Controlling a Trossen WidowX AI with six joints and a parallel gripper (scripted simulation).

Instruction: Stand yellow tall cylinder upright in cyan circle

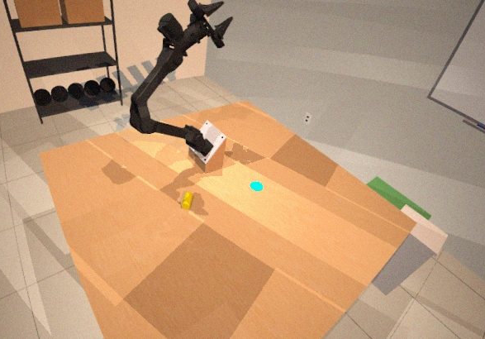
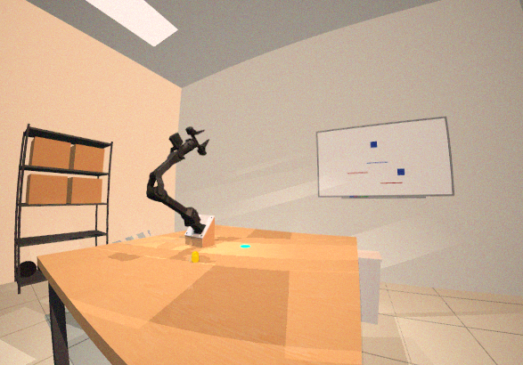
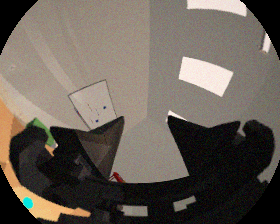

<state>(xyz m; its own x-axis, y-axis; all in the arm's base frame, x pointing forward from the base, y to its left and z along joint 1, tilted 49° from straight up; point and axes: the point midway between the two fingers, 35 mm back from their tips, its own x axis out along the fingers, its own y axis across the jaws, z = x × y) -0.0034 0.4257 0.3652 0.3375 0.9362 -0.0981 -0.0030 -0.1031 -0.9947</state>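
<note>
The yellow tall cylinder [image 1: 187,200] [image 2: 195,256] lies on its side on the wooden table [image 1: 169,256] [image 2: 325,303], in front of the arm's base. The cyan circle [image 1: 256,186] [image 2: 245,246] [image 3: 28,203] is a flat disc on the table, to the right of the cylinder in the top and exterior views; nothing stands on it. My gripper [image 1: 227,10] [image 2: 206,135] [image 3: 145,119] is open and empty. It is raised high above the table, far from the cylinder, and its fingers point away from the table top. The cylinder does not show in the wrist view.
The arm's base sits on a wedge-shaped block [image 1: 215,159] [image 2: 208,233] at the back of the table. A black shelf [image 1: 70,64] [image 2: 62,238] stands behind at the left. A pale box [image 1: 409,256] [image 2: 370,285] stands beyond the right table edge, with a green object [image 1: 398,198] near it.
</note>
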